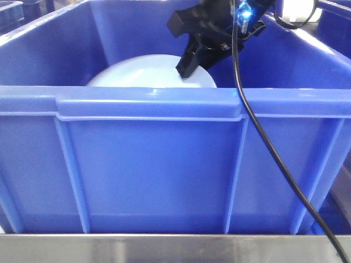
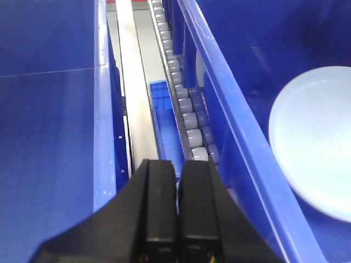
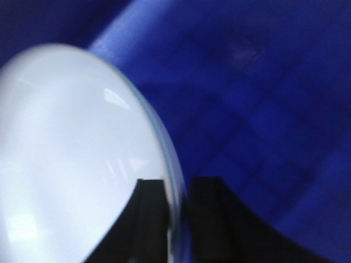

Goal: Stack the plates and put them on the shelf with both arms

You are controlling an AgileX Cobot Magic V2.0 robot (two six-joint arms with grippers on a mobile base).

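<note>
1. Inside the big blue crate that filled the front view, a pale blue-white plate sat low behind the near wall – only its upper arc showed over the rim.
2. Right gripper reached down from the top of the front view, black, w/ a blue LED lit on its body and a black cable trailing down across the crate front.
3. Its tip met the plate's right-hand edge in the front view.
4. Right wrist view: the plate filled the left half, glossy & blurred, and its rim ran down between the two black fingers, one each side. The jaws were pinching the plate's edge.
5. Behind it the crate's inner wall showed faint ribbing, out of focus.
6. Left gripper hung outside that crate – its jaws were pressed together, nothing between them, only a thin seam visible.
7. Below the left gripper ran a steel ledge strip, a small blue tray and a line of grey rollers, all squeezed between two blue crate walls.
8. Left wrist view also caught the plate held tilted in the crate at the right, well apart from the left gripper.
9. Along the bottom of the front view ran a brushed steel edge, touching the crate base.
</note>
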